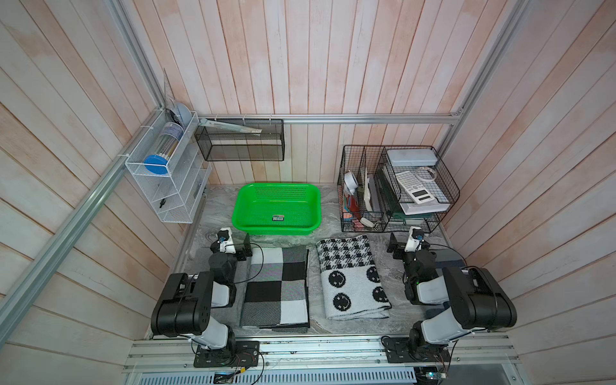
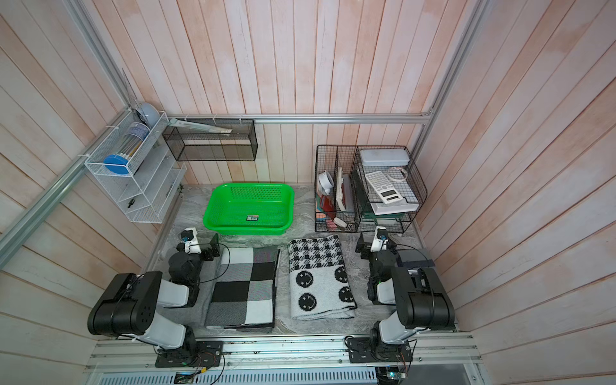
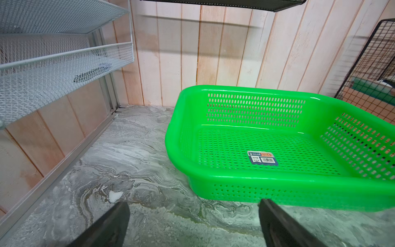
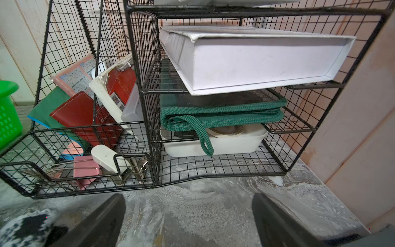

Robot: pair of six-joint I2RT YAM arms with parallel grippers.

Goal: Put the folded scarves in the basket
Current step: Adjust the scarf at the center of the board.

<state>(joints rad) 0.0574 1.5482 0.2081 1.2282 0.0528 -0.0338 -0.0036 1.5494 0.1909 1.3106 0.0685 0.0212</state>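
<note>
On the marbled tabletop (image 3: 128,149), left tool (image 3: 193,204) and right tool (image 4: 188,196) gape empty, basket (image 3: 277,190) just beyond the left.

Two scarves (image 1: 276,290) (image 1: 353,280), one basket (image 1: 245,208), two robot arms (image 1: 186,306) (image 1: 476,300), one wire organiser (image 1: 353,160) on the table.

— Someone's study?
— No, a robotics lab cell dressed as one. The plank walls (image 1: 300,66) sit inside a bare aluminium frame (image 1: 366,119), and a left arm (image 1: 183,310) and a right arm (image 1: 480,300) are bolted to a rail (image 1: 320,346) at the front.
— And the homely bits?
— Props: a black wire organiser (image 1: 446,173) holding a calculator (image 1: 415,186), a green basket (image 1: 280,193), all on a marble-look surface (image 3: 128,149).
</note>
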